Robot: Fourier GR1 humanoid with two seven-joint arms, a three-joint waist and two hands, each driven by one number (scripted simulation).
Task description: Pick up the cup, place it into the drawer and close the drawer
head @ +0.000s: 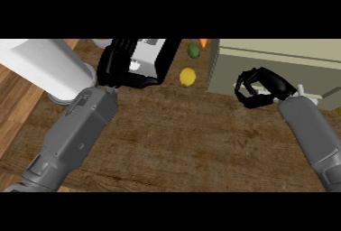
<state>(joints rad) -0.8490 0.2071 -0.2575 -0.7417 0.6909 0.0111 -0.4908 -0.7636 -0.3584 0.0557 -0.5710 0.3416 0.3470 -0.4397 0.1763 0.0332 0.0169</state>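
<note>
Right hand — fingers curled, nothing visibly held, against the drawer front. Left hand seemingly holding a white box-shaped object. Cup not visible — likely stowed; the drawer's closing seemingly under way.

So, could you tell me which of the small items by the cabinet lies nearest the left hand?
The yellow one; the green one and orange one lie farther from the left hand.
</note>
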